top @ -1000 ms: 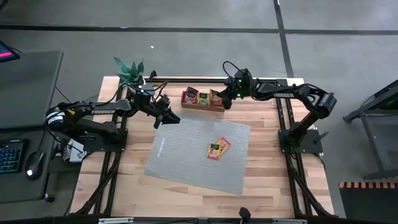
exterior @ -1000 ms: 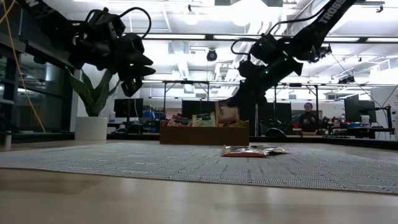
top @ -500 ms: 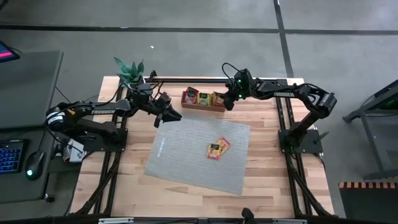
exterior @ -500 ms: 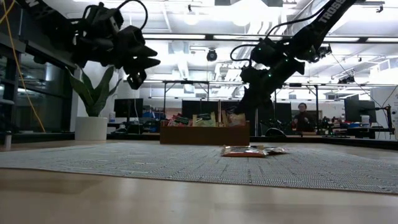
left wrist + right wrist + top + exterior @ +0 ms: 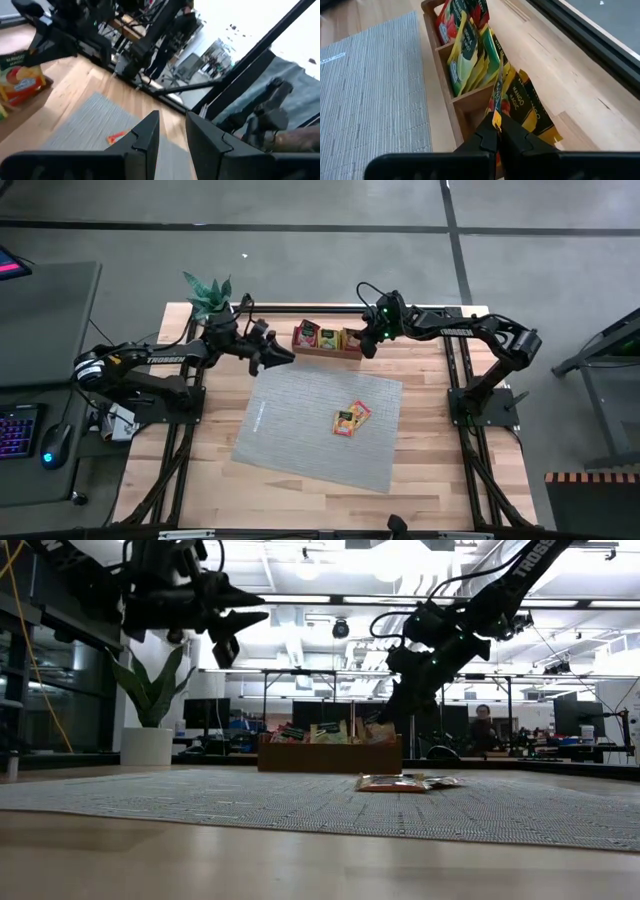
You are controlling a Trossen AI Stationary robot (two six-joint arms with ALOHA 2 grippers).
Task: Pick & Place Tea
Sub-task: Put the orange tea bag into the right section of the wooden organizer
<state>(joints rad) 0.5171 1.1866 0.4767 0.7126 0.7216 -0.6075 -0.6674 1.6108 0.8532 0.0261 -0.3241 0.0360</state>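
The brown wooden tray stands at the mat's far edge with tea sachets upright in its three compartments. My right gripper hangs over the tray's right compartment, shut on an orange-yellow tea sachet that stands among other mango sachets. A few more tea sachets lie flat on the grey woven mat. My left gripper hovers level, high above the table left of the tray. It is open by a narrow gap, with nothing between its fingers. My right gripper pinches the sachet's upper edge between its two fingertips. The fingers slant down from the table's right and far side. The sachet stands on edge, its lower part down in the tray's right compartment between the other sachets.
A potted plant stands at the far left corner, behind my left arm. A black rail runs along the far edge behind the tray. The mat's left and near parts are bare. People and desks show in the room beyond.
My left gripper has risen and tipped up from slanting downward to level, still open by the same gap. My right gripper has stayed over the tray; the sachet that it holds stands lower in the right compartment than a second ago.
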